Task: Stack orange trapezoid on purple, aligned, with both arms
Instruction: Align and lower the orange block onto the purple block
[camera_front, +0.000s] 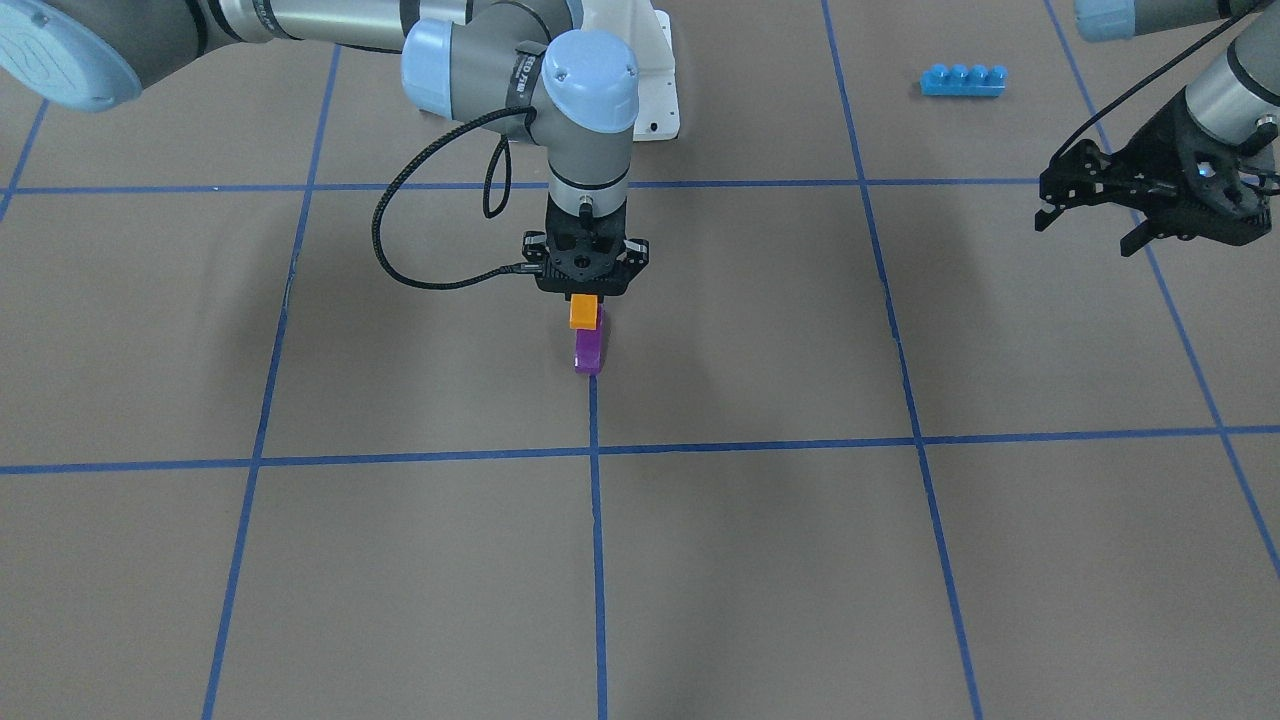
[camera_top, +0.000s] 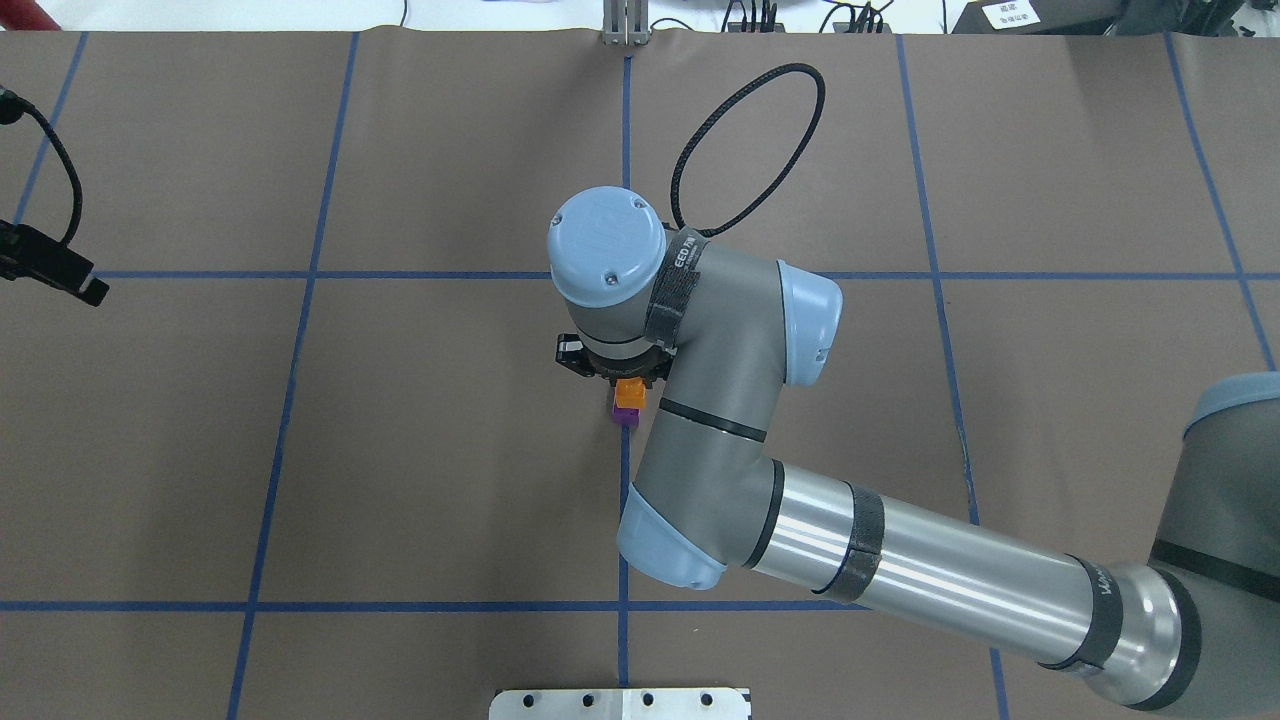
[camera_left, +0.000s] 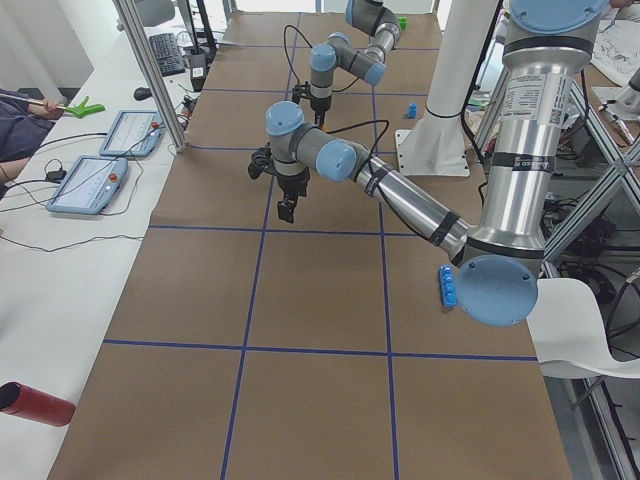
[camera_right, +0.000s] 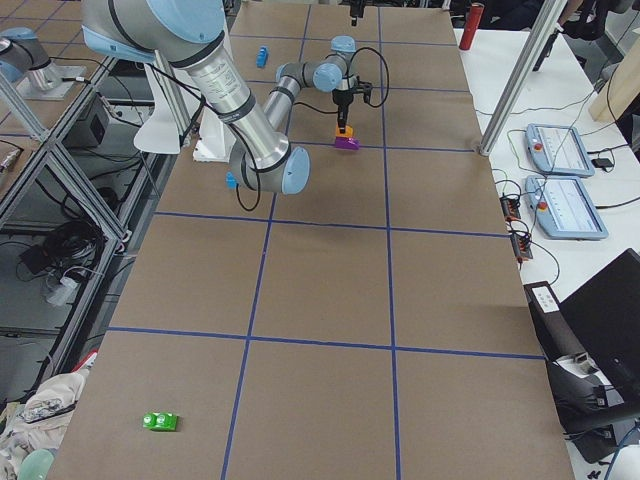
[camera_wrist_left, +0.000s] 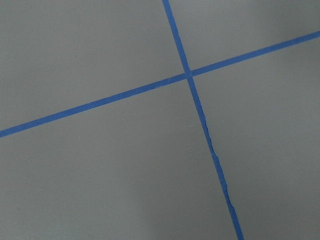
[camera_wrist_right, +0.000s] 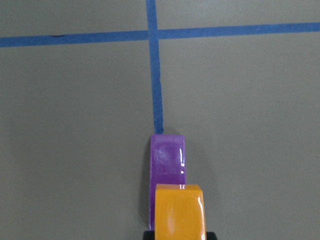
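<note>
The orange trapezoid (camera_front: 583, 311) is held in my right gripper (camera_front: 584, 298), which is shut on it and points straight down near the table's middle. The purple block (camera_front: 588, 350) lies on the table on a blue tape line, directly beneath. In the right wrist view the orange block (camera_wrist_right: 179, 210) covers the purple block's (camera_wrist_right: 167, 160) near end and sits slightly off to one side. I cannot tell whether the two touch. My left gripper (camera_front: 1085, 235) hangs open and empty, far off to the side above the table. The left wrist view shows only tape lines.
A long blue four-stud brick (camera_front: 963, 80) lies near the robot's base on the left arm's side. The white base pedestal (camera_front: 655, 80) stands behind the right gripper. A small blue block (camera_right: 261, 55) and a green block (camera_right: 160, 421) lie far from the stack.
</note>
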